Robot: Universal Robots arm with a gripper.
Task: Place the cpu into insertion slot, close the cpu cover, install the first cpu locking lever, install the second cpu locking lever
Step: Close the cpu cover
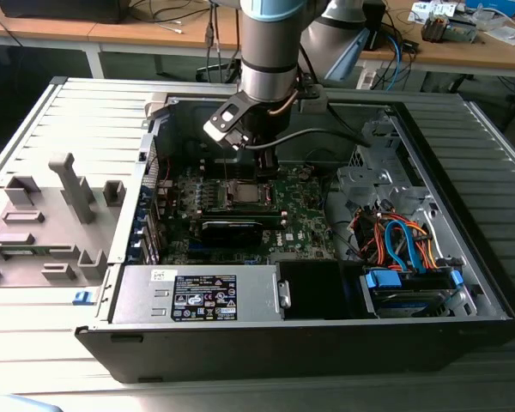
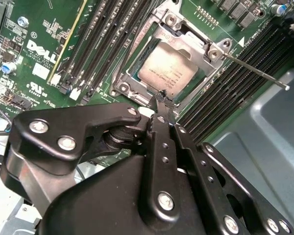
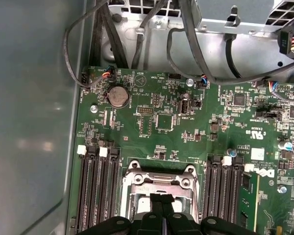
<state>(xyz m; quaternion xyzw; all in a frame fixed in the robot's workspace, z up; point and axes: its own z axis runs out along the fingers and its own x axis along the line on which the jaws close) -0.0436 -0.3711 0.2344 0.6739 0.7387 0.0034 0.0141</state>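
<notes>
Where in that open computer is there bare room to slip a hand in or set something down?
Free: the ribbed table at the exterior view's right of the case, and the black bay between power supply and drive cage. Crowded: around the gripper at the cpu, and the cable bundle.

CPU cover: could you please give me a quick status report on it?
Gripper shut, empty, at cpu cover edge. Cpu seated, cover down over it. One locking lever juts out, looks unlatched. Nothing blocking.

The cpu [image 2: 169, 73] is silver-grey, the cpu cover [image 2: 193, 36] silver, the motherboard [image 3: 152, 134] green, the end effector [image 2: 164, 100] black
</notes>
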